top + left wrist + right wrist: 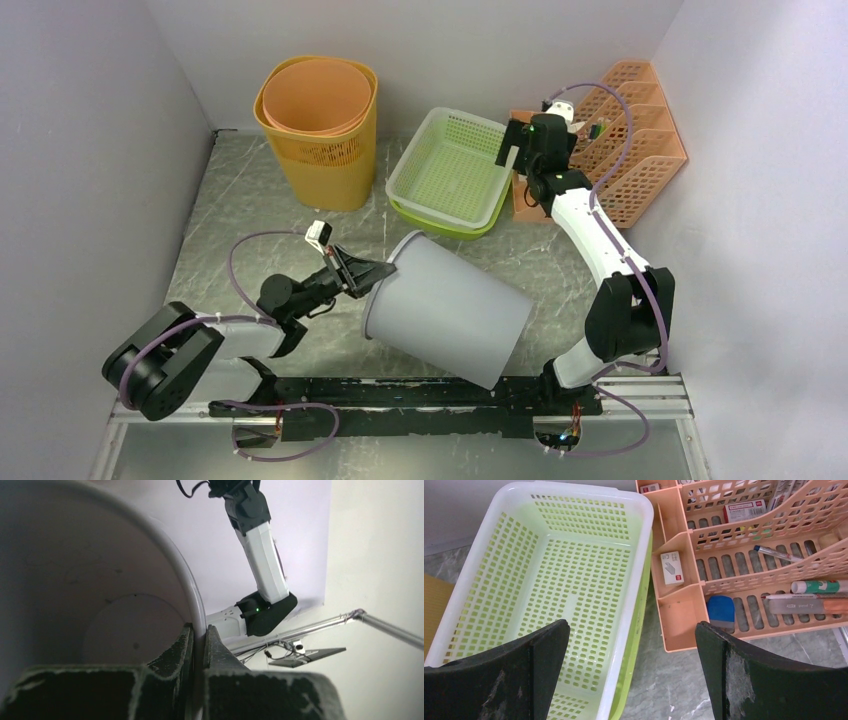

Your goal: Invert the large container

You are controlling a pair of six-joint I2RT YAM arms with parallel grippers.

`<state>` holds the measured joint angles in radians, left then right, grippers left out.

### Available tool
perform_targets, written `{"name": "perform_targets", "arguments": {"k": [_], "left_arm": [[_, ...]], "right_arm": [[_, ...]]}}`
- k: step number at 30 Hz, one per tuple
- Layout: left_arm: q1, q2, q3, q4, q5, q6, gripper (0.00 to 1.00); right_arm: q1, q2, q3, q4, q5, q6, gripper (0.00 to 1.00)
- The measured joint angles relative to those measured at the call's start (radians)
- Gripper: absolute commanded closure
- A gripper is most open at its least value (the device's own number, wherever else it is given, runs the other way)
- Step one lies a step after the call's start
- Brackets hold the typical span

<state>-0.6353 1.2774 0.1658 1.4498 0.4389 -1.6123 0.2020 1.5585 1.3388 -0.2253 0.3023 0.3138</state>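
The large grey container (450, 310) is a round bin, tipped on its side and held off the table, its mouth facing left and its base toward the near right. My left gripper (377, 272) is shut on its rim. In the left wrist view one finger is inside the bin and the other outside, with the grey rim (199, 605) pinched at the left gripper (199, 636). My right gripper (510, 148) is open and empty, raised at the back over the edge of the green basket (574, 580); in its own wrist view the right gripper (631, 630) holds nothing.
Stacked yellow and orange waste bins (320, 130) stand at the back left. The white and green mesh baskets (450, 172) sit at the back centre. A peach desk organiser (625, 140) with pens and small boxes stands at the back right, also in the right wrist view (744, 555).
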Motion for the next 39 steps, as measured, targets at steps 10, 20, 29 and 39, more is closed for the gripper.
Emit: {"name": "perform_targets", "arguments": {"k": [10, 20, 29, 39], "left_arm": [[0.217, 0.003, -0.097, 0.024, -0.023, -0.101, 0.93], [0.408, 0.085, -0.132, 0.021, 0.079, -0.071, 0.93], [0.458, 0.250, -0.132, 0.021, 0.145, -0.014, 0.91], [0.468, 0.404, -0.134, 0.017, 0.201, 0.097, 0.66]], "right_arm": [[-0.004, 0.000, -0.021, 0.021, -0.004, 0.000, 0.01], [-0.005, 0.004, -0.058, 0.042, -0.040, 0.005, 0.01], [-0.005, 0.006, -0.092, 0.056, -0.074, 0.005, 0.01], [-0.005, 0.005, -0.123, 0.063, -0.095, 0.004, 0.01]]}}
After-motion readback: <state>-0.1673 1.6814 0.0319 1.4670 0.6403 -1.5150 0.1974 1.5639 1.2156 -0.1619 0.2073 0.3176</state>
